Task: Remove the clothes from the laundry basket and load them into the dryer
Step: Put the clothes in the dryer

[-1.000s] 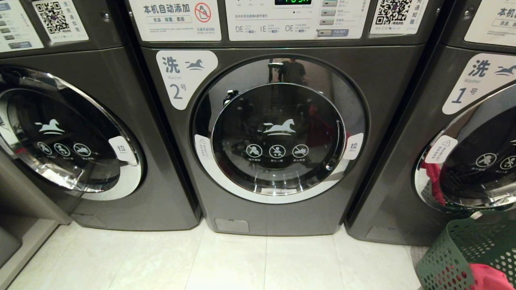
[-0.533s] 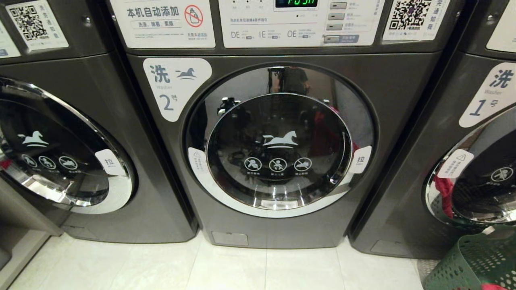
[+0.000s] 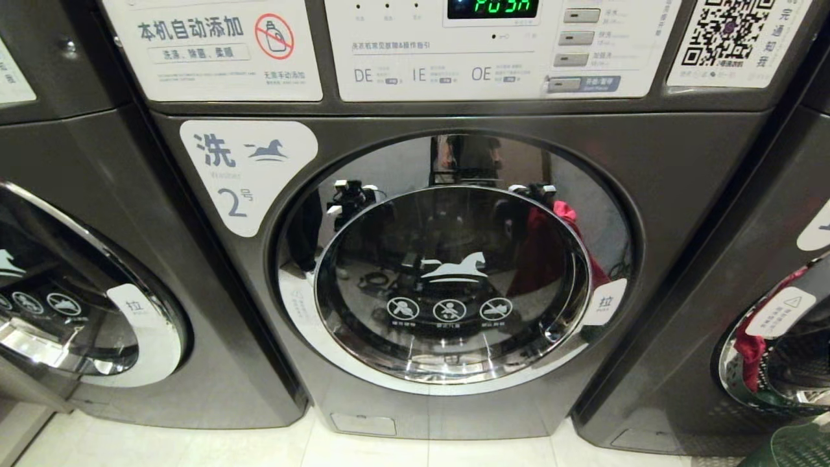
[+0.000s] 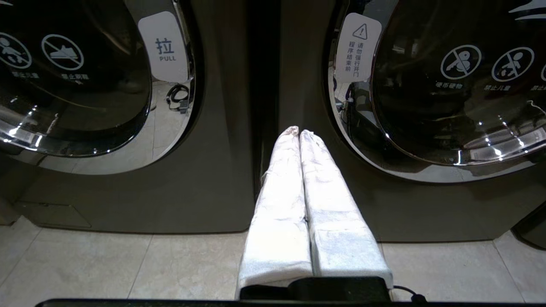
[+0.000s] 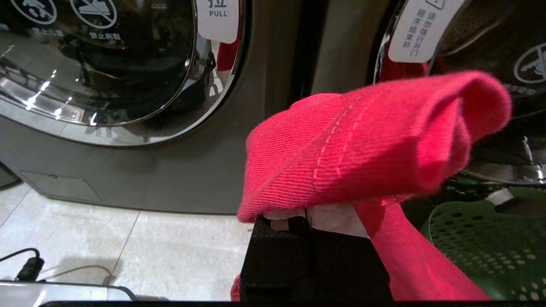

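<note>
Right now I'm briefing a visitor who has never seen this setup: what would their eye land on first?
First the red garment, bunched over the right tool, which is shut on it, in front of the machines. Next the big round mirrored door of the machine marked 2, shut and filling the head view, with green letters lit on the display above. The left tool, white-wrapped and shut, points at the gap between two machines.

Red garment (image 5: 375,140) bunched, draped; green perforated basket (image 5: 482,247) at 4 o'clock; dryer door (image 3: 450,285) closed
</note>
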